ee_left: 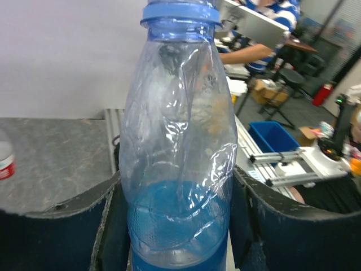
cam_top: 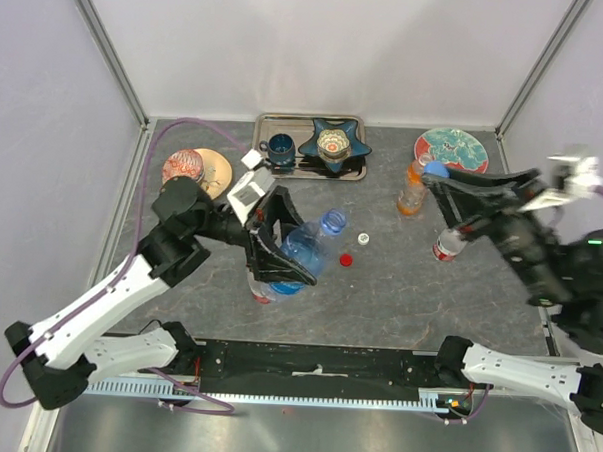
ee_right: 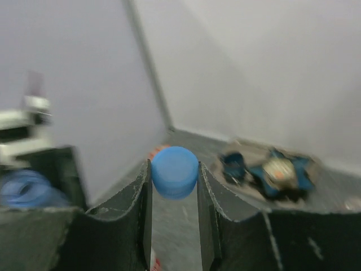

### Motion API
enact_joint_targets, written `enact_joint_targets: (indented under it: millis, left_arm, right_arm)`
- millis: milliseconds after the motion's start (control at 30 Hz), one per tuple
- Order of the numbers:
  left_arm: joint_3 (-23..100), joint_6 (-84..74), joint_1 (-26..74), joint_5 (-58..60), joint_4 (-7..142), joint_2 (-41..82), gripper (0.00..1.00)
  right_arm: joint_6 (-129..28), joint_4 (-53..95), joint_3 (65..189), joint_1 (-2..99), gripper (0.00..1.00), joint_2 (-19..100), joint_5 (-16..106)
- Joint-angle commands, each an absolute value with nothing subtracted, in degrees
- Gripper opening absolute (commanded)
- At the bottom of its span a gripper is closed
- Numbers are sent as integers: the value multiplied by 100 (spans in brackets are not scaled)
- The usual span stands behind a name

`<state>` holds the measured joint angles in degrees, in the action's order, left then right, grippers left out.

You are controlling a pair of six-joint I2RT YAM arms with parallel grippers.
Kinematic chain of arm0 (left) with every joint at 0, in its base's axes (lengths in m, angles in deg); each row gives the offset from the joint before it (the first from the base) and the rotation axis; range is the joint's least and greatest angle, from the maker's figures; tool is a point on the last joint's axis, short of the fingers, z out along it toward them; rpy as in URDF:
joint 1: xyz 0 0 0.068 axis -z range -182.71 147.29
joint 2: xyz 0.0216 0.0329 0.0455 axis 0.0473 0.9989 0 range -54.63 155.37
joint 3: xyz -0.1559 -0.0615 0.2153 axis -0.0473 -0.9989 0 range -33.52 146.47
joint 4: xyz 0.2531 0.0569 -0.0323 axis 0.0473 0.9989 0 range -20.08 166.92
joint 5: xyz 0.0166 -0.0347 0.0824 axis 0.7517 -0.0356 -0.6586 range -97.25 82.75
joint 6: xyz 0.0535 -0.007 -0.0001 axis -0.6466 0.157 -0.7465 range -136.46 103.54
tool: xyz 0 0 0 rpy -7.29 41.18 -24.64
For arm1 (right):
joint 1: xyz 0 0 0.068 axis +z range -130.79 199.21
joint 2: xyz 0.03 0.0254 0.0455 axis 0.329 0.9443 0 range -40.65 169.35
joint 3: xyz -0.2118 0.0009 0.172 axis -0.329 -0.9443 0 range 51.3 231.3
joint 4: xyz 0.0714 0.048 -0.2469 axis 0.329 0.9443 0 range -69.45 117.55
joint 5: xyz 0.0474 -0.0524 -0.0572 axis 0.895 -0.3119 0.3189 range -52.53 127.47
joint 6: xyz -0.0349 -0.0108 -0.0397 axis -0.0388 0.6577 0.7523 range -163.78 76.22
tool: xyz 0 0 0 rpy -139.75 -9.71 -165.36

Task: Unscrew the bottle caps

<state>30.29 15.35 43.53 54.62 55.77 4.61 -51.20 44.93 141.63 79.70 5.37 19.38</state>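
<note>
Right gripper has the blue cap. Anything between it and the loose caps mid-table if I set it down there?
Yes: the orange bottle stands beside the right gripper, roughly on the line to the white cap and red cap.

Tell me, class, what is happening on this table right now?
The left jaws are shut around a blue-tinted clear plastic bottle, whose neck is open. The right jaws, off to the right, pinch a small round blue plastic cap. A small white cap and a small red cap lie loose on the grey table. An orange-liquid bottle stands further back.
</note>
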Motion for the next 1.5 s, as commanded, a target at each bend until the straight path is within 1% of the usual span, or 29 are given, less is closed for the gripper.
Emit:
enact_joint_targets:
  millis: [0, 33, 67, 133, 167, 300, 400, 500, 533, 633, 833, 1033, 1367, 1400, 1433, 1467]
  left_arm:
    - [2661, 439, 4334, 3859, 6543, -601, 55]
    - [2572, 367, 4334, 3645, 6665, -786, 55]
    - [2432, 323, 4343, 3478, 6719, -1092, 55]
    - [2326, 191, 4343, 3064, 6859, -1384, 55]
    - [2282, 156, 4343, 2933, 6956, -1498, 55]
    - [2080, 15, 4343, 2466, 7290, -2043, 55]
    - [1930, -20, 4343, 2115, 7396, -2386, 56]
    - [1746, -3, 4343, 2052, 7449, -2642, 56]
    - [1693, 15, 4343, 2035, 7458, -2729, 56]
    - [1491, 120, 4343, 2000, 7423, -2826, 56]
    - [1446, 130, 4343, 1912, 7580, -3029, 56]
    - [1332, 129, 4343, 1868, 7563, -3081, 56]
    - [1235, 138, 4343, 1850, 7528, -3064, 57]
    - [1227, 147, 4334, 1859, 7528, -3064, 57]
    - [1218, 156, 4343, 1859, 7528, -3064, 57]
    - [1200, 164, 4343, 1859, 7528, -3073, 57]
  right_arm:
    - [-6113, 5622, 12543, 7977, 0, 576, -761]
    - [-6318, 5701, 12235, 7977, 0, 506, -745]
    - [-6581, 5720, 11640, 7977, 0, 375, -701]
    - [-7153, 5737, 11118, 7977, 0, 312, -674]
    - [-7320, 5720, 10654, 7968, 0, 312, -700]
    - [-7936, 5466, 9799, 7977, 0, 627, -587]
    - [-8323, 5000, 9227, 7968, 0, 953, -551]
    - [-8543, 4236, 8604, 7845, 0, 1330, -227]
    - [-8587, 3852, 8454, 7767, 0, 1453, -26]
    - [-8807, 3349, 7953, 7284, 0, 1989, 177]
    - [-8843, 2698, 7591, 6870, 0, 2377, 372]
    - [-8693, 2390, 7670, 6580, 0, 3009, 653]
    - [-8684, 2204, 8004, 6447, 1, 3888, 916]
    - [-8684, 2195, 8022, 6456, 3, 3906, 952]
    - [-8684, 2213, 8031, 6456, 8, 3915, 987]
    - [-8684, 2222, 8022, 6456, 20, 3907, 1039]
